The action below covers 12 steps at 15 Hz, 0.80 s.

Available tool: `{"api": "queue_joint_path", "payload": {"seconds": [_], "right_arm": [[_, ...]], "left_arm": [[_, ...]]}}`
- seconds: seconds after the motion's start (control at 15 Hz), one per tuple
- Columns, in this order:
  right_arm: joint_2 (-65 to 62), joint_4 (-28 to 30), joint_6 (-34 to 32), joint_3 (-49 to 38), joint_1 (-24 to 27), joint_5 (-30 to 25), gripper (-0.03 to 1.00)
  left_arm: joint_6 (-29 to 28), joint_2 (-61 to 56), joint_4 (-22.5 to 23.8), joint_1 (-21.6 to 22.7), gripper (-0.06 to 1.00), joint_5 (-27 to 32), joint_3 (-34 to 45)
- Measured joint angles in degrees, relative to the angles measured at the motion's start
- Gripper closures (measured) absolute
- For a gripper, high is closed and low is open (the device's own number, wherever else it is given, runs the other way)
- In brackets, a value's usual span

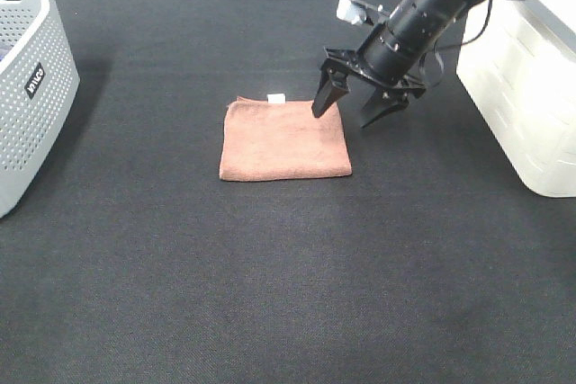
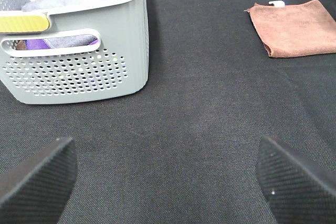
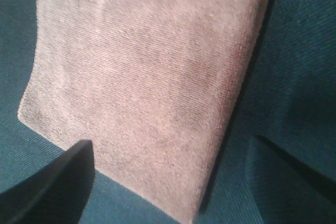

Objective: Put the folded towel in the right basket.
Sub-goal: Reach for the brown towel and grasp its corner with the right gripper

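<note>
Black fabric tabletop carries a folded rust-brown terry towel; the right arm's black hand, fingers spread, hovers over its far right corner.

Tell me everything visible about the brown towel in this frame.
The towel is a pinkish-brown, terry-looking cloth folded into a neat near-square, lying flat on the black table. A small white tag sticks out at its far edge. The right gripper hangs open at its far right corner, one finger over the cloth, the other past its edge; contact cannot be told.
</note>
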<state>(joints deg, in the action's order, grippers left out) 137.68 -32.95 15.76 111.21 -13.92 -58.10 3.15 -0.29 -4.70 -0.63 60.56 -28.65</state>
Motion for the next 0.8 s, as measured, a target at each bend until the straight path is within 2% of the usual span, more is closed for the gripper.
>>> {"api": "queue_joint_path", "payload": {"seconds": [0.2,0.67,0.8], "right_arm": [[2.2,-3.3,1.8,0.1,0.2,0.8,0.22],[4.4,-5.3,3.8,0.2,0.2,2.1,0.23],[4.9,-6.6,4.7,0.2,0.2,2.6,0.35]], "left_arm": [[0.0,0.0,0.0,0.0,0.07,0.0,0.0],[0.0,0.0,0.0,0.0,0.07,0.0,0.0],[0.0,0.0,0.0,0.0,0.07,0.0,0.0]]}}
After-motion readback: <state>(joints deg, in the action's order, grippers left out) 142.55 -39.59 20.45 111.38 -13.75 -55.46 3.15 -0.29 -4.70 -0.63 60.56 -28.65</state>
